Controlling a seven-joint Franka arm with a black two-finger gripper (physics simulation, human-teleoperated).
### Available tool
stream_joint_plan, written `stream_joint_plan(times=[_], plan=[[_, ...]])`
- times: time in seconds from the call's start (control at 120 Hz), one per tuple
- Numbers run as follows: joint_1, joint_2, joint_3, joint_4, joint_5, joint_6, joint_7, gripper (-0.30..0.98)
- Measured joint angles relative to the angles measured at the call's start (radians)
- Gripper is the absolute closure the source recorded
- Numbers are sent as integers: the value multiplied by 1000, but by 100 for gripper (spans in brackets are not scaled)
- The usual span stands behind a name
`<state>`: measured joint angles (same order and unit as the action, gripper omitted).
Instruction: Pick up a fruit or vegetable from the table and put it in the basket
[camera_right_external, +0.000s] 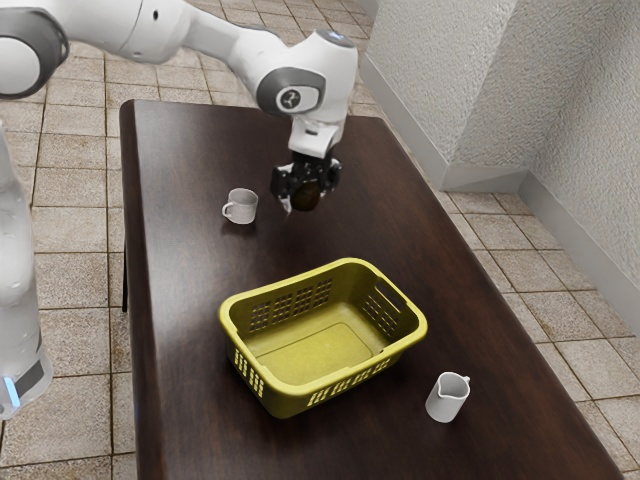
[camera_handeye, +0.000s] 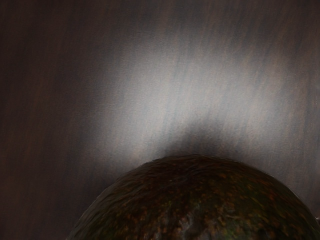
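My gripper (camera_right_external: 304, 196) is shut on a dark brown-green avocado (camera_right_external: 306, 195), which sits between its two fingers above the table, behind the basket in the exterior view. In the wrist view the avocado (camera_handeye: 200, 200) bulges up large at the lower edge, with dark wood beyond it. The yellow-green basket (camera_right_external: 300, 387) stands upright on the table, with perforated walls and a bare floor inside. A horizontal gap separates the gripper from the basket's far rim.
A white mug (camera_right_external: 242, 206) stands on the table (camera_right_external: 190, 300) to the exterior view's left of the gripper. Near the basket's corner, on the exterior view's right, is a small white pitcher (camera_right_external: 447, 398). A textured wall (camera_right_external: 480, 90) rises beyond the table.
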<state>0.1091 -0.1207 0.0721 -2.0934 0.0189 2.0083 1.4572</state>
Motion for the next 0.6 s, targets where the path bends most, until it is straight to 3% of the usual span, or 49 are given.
stream_joint_plan(times=[0.492,0.6], plan=[[3,-144,-326,8,-91,-67,-51,71],[1,-143,-396,9,-109,-70,-67,65]])
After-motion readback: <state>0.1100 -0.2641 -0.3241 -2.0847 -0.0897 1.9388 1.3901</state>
